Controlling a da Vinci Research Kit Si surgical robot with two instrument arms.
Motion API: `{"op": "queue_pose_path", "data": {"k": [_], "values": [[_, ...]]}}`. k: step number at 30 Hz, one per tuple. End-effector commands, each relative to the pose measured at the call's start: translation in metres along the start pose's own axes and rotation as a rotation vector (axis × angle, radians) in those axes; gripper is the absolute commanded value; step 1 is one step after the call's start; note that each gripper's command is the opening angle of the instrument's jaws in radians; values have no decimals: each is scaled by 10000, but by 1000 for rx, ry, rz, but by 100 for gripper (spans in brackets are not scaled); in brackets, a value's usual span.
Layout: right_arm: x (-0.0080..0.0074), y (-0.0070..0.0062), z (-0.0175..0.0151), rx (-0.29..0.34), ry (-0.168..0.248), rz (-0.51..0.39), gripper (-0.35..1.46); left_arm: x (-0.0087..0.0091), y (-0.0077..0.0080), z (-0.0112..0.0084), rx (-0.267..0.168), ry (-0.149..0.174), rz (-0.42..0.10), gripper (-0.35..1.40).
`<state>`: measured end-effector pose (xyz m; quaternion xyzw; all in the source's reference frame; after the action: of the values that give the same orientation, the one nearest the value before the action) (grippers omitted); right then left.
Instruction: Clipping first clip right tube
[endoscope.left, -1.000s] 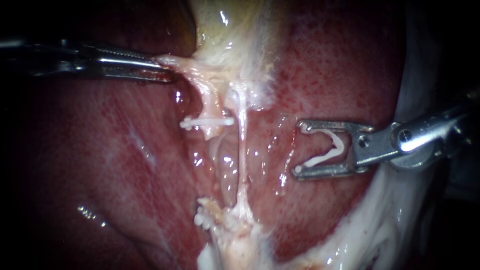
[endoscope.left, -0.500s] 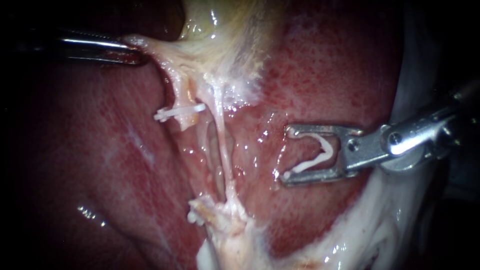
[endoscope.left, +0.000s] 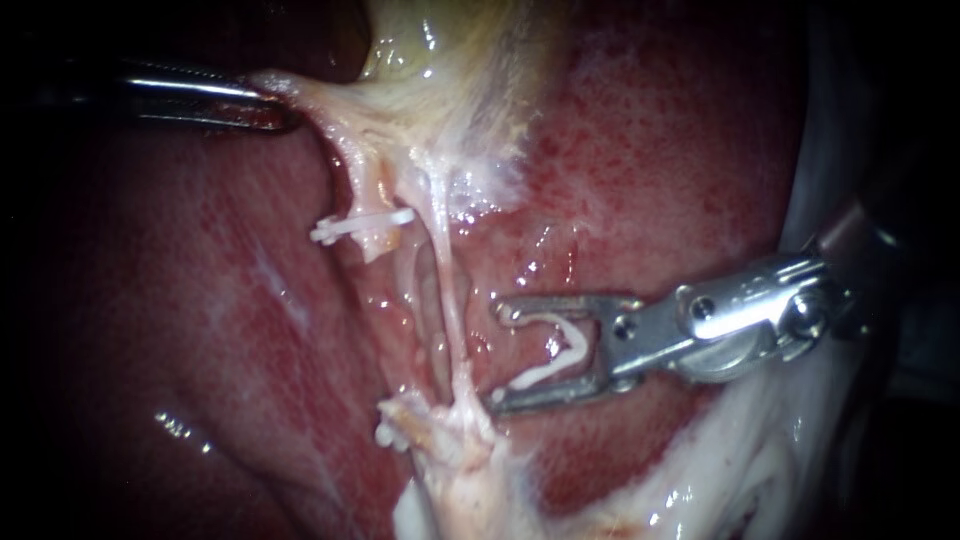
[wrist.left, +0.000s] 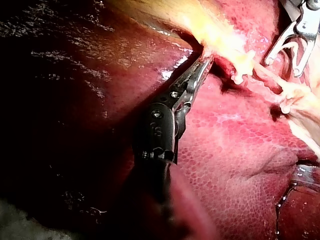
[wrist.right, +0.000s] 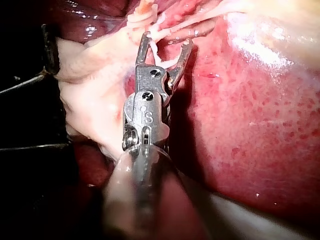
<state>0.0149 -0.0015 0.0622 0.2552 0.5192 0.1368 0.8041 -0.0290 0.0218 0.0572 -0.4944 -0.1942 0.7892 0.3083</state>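
My left instrument (endoscope.left: 268, 100) comes in from the left, its jaws shut on pale tissue at the gallbladder's (endoscope.left: 450, 60) lower end and pulling it leftward; the left wrist view shows the same grip (wrist.left: 202, 65). Two thin tubes run down from there. The left tube carries a white clip (endoscope.left: 362, 224). The right tube (endoscope.left: 452, 310) is bare and taut. My right instrument (endoscope.left: 500, 355) stands just to the right of it, jaws open with a white clip (endoscope.left: 548, 362) seated in them. The tube lies outside the jaws. In the right wrist view the jaws (wrist.right: 167, 40) point at the strands.
Red liver (endoscope.left: 680, 150) surrounds the tubes. A frayed pale stump (endoscope.left: 440, 430) with a small white clip (endoscope.left: 384, 435) lies where the tubes end below. White tissue (endoscope.left: 740, 450) runs under the right instrument's shaft.
My left instrument pulled the tissue and the tubes to the left. My right instrument moved left and down, close up to the right tube, jaws still open with the clip.
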Motion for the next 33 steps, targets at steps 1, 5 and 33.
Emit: {"op": "queue_pose_path", "data": {"k": [1, 5, 33], "values": [[-1, 2, 4, 8, 9, 15, 50, 0, 0, 0, 1, 0, 0, -35], [-3, 9, 19, 43, 44, 63, 50, 0, 0, 0, 1, 0, 0, -35], [15, -2, 45, 320, 222, 325, 41, 1, 0, 1, 1, 0, -1, -35]]}}
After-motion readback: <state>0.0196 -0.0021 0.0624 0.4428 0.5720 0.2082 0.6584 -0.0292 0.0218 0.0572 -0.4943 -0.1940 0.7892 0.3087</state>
